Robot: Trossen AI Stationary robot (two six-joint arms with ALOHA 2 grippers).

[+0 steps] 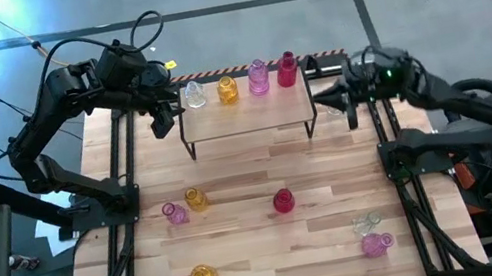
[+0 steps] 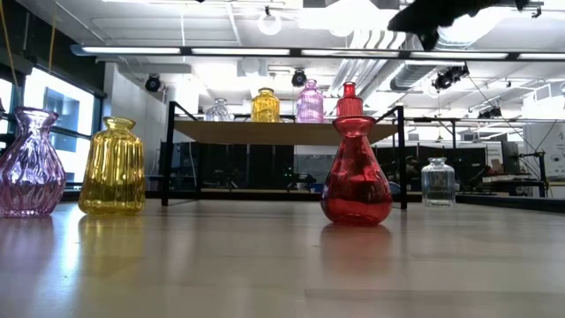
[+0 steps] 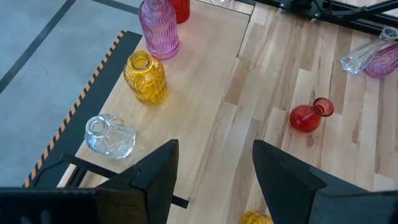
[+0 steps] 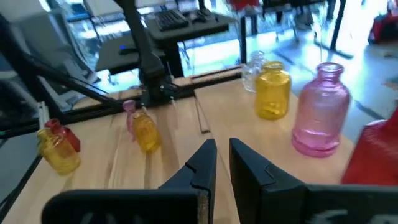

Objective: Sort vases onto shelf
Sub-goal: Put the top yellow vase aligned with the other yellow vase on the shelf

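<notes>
The shelf [image 1: 247,115] carries four upright vases along its far edge: a clear vase [image 1: 193,95], a yellow vase [image 1: 227,89], a pink vase [image 1: 259,77] and a red vase [image 1: 287,69]; all look empty. More vases lie or stand on the bench [image 1: 267,256] in front of the shelf. The left gripper [image 1: 162,120] hovers just off the shelf's left end, near the clear vase, jaws apart and holding nothing. The right gripper [image 1: 322,99] is moving at the shelf's right end, fingers nearly together, empty.
</notes>
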